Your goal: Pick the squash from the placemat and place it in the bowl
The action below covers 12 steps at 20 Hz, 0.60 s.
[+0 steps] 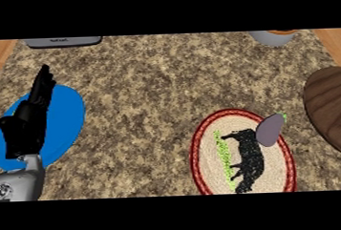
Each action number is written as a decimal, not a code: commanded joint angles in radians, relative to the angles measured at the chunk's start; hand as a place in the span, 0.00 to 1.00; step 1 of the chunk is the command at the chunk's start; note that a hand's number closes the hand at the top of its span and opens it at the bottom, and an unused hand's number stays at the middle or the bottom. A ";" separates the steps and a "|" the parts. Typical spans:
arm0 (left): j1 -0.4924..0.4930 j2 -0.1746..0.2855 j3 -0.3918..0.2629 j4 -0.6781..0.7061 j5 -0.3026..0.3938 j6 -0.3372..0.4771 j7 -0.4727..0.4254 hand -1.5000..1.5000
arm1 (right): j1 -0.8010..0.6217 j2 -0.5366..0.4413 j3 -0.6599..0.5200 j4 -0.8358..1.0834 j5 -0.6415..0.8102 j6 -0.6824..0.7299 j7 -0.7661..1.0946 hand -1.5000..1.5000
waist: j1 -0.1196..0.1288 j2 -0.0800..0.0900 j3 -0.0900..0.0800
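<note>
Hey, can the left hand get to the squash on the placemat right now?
Probably not easily. The left hand rests open over the blue dish at the far left, while the squash lies at the right of the placemat. Nothing blocks the counter between, but the reach looks long.

Speckled stone counter (165, 79); woven placemat (210, 153); dark wood bowl (331, 106).

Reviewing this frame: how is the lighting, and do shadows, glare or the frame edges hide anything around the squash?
Head view: light is flat and even, with no glare on the counter. Head view: no distinct cast shadow shows under the squash or the left hand. Head view: the placemat is cut by the lower edge and the brown wooden object by the right edge.
</note>
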 commanded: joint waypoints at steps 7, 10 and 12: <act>-0.009 -0.037 -0.043 0.005 -0.024 0.011 -0.014 0.50 | -0.126 0.057 -0.276 -0.095 -0.384 0.042 0.095 1.00 | 0.034 0.014 0.002; -0.031 -0.030 -0.043 0.017 -0.022 -0.001 -0.010 0.50 | -0.270 0.075 -0.397 0.020 -0.496 0.039 0.088 1.00 | 0.047 0.015 0.003; -0.027 -0.027 -0.041 -0.007 -0.035 0.010 0.013 0.50 | -0.344 0.032 -0.542 0.081 -0.603 0.070 0.097 1.00 | 0.046 0.010 0.002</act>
